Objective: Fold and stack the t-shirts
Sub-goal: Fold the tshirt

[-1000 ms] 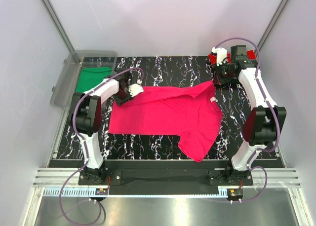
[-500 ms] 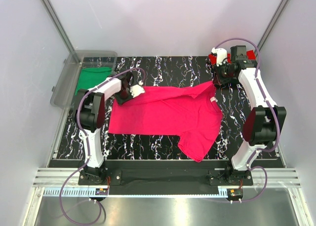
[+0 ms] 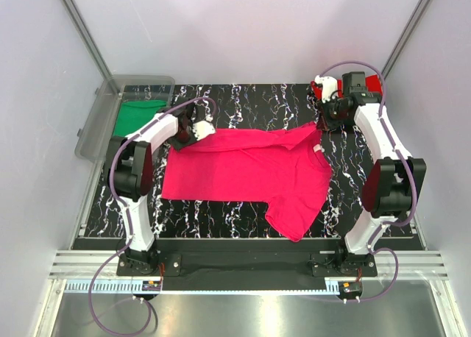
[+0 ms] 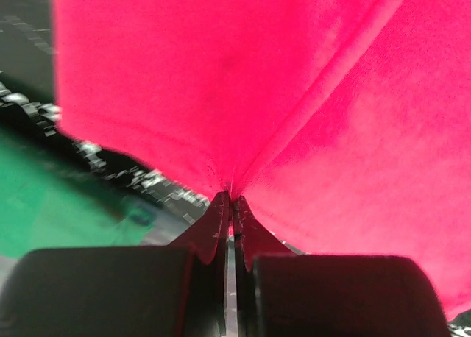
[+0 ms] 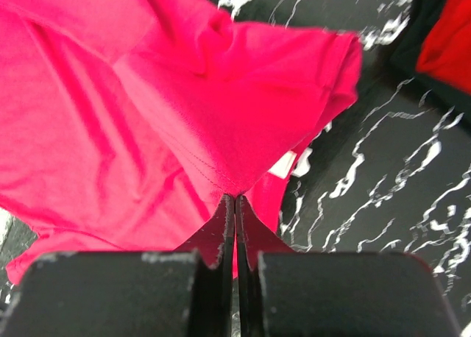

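Pinching the pink t-shirt [image 3: 250, 171], the left gripper [image 4: 230, 198] and right gripper [image 5: 234, 197] should be raised evenly, cloth kept taut.

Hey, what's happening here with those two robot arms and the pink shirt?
Both arms have hold of a magenta-pink t-shirt spread on the marbled table: the left hand is shut on its far left corner, the right hand on cloth by the far right sleeve. It is not yet folded. A green t-shirt lies in the clear bin, a red t-shirt at the far right corner.
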Controlling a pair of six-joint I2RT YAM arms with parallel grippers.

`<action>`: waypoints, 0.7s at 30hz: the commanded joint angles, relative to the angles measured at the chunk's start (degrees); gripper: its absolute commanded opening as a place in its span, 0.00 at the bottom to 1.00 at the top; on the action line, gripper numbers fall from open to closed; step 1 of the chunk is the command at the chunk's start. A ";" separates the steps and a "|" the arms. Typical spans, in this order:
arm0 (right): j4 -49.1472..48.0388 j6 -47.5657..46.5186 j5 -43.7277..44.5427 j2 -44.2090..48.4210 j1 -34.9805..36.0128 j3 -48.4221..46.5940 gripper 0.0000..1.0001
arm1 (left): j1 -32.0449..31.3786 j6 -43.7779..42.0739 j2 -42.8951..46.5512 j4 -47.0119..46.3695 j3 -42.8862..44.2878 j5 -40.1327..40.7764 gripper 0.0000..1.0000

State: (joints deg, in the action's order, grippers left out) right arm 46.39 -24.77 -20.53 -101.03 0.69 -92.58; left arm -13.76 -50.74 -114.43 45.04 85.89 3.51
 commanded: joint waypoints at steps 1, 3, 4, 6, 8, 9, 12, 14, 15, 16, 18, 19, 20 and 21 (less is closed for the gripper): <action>-0.51 0.87 -0.91 3.39 -0.16 2.04 0.00 | 0.31 -1.90 4.57 -1.53 1.65 1.41 0.00; -0.34 1.13 -1.35 4.09 -0.16 3.36 0.00 | 0.31 -2.34 5.27 -1.53 1.30 1.68 0.00; -0.34 1.22 -1.52 4.26 -0.16 3.80 0.00 | 0.31 -2.61 5.53 -1.53 0.87 1.85 0.00; -0.34 1.13 -1.88 5.23 -0.16 5.20 0.00 | 0.31 -3.22 6.32 -1.53 0.16 1.94 0.00; -0.42 1.13 -2.14 6.28 -0.16 6.26 0.00 | 0.31 -3.66 6.68 -1.62 -0.46 2.38 0.00; -0.34 1.13 -2.14 6.81 -0.16 7.40 0.00 | 0.31 -4.01 6.85 -1.62 -0.63 2.55 0.00; -0.16 1.22 -2.32 8.48 -0.16 9.42 0.00 | 0.66 -4.98 7.12 -1.97 -0.98 2.91 0.00; 0.19 1.22 -2.40 10.06 -0.16 10.39 0.00 | 1.01 -5.59 7.12 -2.41 -1.07 3.35 0.00; 0.36 1.31 -2.49 10.59 -0.07 11.44 0.00 | 1.19 -6.29 6.94 -2.50 -1.07 3.61 0.00; 0.80 1.48 -2.58 11.03 -0.16 11.89 0.00 | 1.28 -6.56 6.85 -2.58 -0.90 3.79 0.00; 1.16 1.40 -2.93 12.44 -0.16 13.72 0.00 | 1.72 -7.09 6.50 -2.76 -0.72 3.96 0.00; 1.33 1.40 -3.02 12.87 -0.16 14.43 0.00 | 1.89 -7.09 6.50 -2.85 -0.46 3.88 0.00; 1.42 1.48 -3.02 13.49 -0.16 15.05 0.00 | 1.98 -7.18 6.42 -2.76 -0.46 3.87 0.00; 1.42 1.57 -3.11 13.67 -0.16 16.45 0.00 | 1.98 -7.44 6.50 -2.76 -0.46 3.79 0.00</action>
State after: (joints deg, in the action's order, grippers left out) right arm 46.78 -23.97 -22.17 -90.28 0.69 -78.13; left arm -12.29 -56.31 -109.97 43.40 84.93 5.96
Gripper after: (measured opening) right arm 0.011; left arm 0.023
